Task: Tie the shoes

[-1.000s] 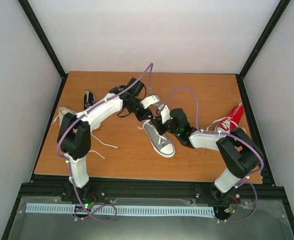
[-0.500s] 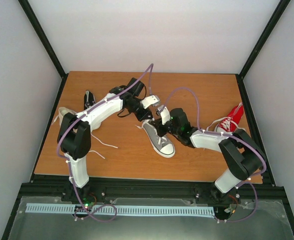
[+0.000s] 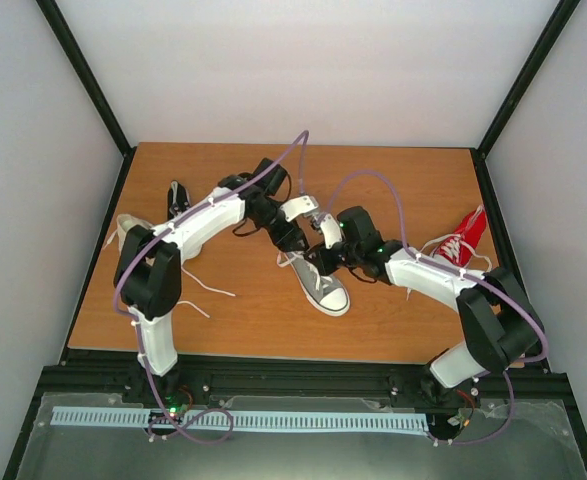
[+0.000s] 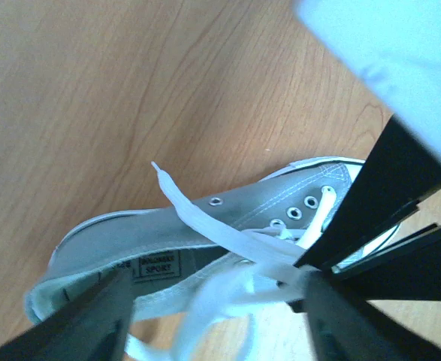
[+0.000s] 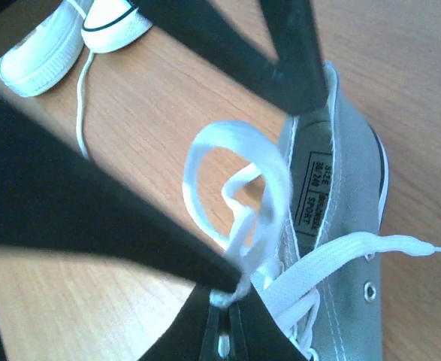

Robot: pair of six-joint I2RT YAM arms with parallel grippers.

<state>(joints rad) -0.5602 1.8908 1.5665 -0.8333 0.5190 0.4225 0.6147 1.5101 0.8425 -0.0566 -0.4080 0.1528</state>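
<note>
The grey shoe (image 3: 320, 285) with white toe cap stands upright at the table's middle, its tongue label toward the cameras. My left gripper (image 3: 295, 240) hovers at its opening. In the left wrist view the left gripper (image 4: 212, 304) stands open, with loose white lace (image 4: 228, 233) passing between its fingers (image 4: 100, 312). My right gripper (image 3: 319, 256) sits beside it, right over the eyelets. The right gripper (image 5: 237, 292) is shut on a white lace loop (image 5: 269, 188) that rises from the grey shoe (image 5: 348, 188).
A red shoe (image 3: 461, 240) lies at the right edge of the table. A black shoe (image 3: 178, 197) and a cream shoe (image 3: 125, 228) with trailing laces (image 3: 203, 290) lie at the left. Their white toe caps (image 5: 36, 64) show in the right wrist view.
My left gripper has opened and let go of the lace. My right gripper has shut on the lace loop, and its arm has swung a little to the right.
</note>
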